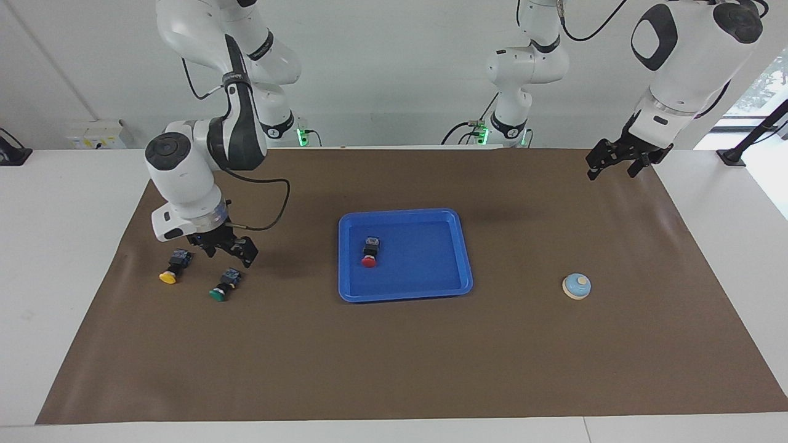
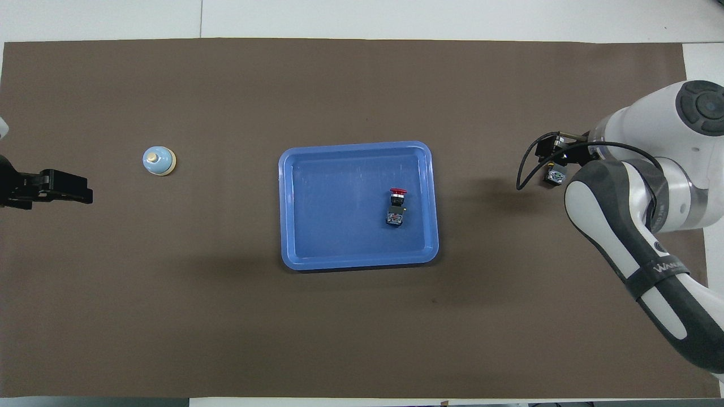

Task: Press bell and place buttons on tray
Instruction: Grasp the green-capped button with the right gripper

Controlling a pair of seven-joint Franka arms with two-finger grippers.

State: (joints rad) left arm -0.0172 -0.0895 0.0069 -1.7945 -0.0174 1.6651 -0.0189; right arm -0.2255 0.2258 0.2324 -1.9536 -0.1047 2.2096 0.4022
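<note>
Right hand [image 1: 225, 249] hangs low over the brown mat [image 1: 394, 344] at the right arm's end of the tabletop [image 1: 61, 246], above the green button [image 1: 225, 285], slightly farther from the robots than the yellow button. Its fingers stand apart and grip nothing. From the overhead view the right arm covers the yellow button entirely, and only the black body of the green button shows beside the wrist.

Left hand [image 1: 615, 163] waits raised over the mat's edge at the left arm's end, about midway between front and back; its fingers are likewise apart and empty.

Both buttons outside the tray lie on their sides on the mat, well apart from the tray [image 1: 452, 280], caps pointing away from the robots. Red button [image 1: 370, 252] lies on its side inside the tray, in the half toward the right arm's end, cap also pointing away from the robots.

Bell [image 1: 576, 286] stands upright on the mat toward the left arm's end, well apart from the tray and from the left hand.
</note>
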